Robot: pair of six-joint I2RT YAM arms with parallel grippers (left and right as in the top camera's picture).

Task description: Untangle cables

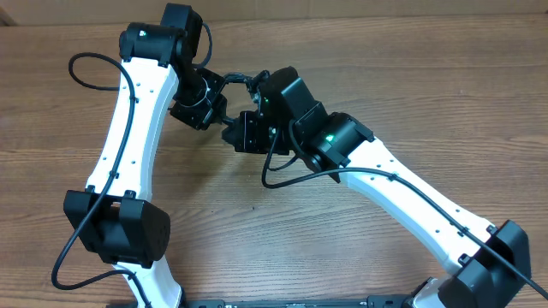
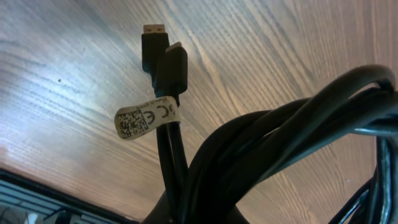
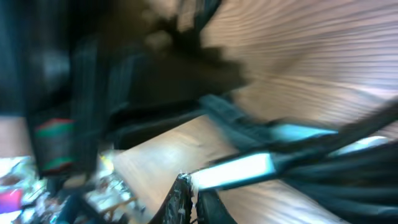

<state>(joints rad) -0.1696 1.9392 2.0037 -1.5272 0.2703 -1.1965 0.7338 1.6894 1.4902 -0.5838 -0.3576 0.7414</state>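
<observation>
with left gripper (image 1: 205,111) pinching the cables (image 2: 249,143) and right gripper (image 1: 240,133) fingers pressed together, pulling apart could tighten the tangle.

- The surface (image 1: 385,51) is light brown wood, and its grain runs from left to right in the overhead view.
- A black bar (image 1: 291,303) lies along its near edge.
- In the left wrist view, a small dark dot (image 2: 60,79) sits on the bare wood.
- The cables (image 2: 261,143) show in front of the wood there; whether they touch it cannot be told.
- In the right wrist view the wood is blurred.
</observation>
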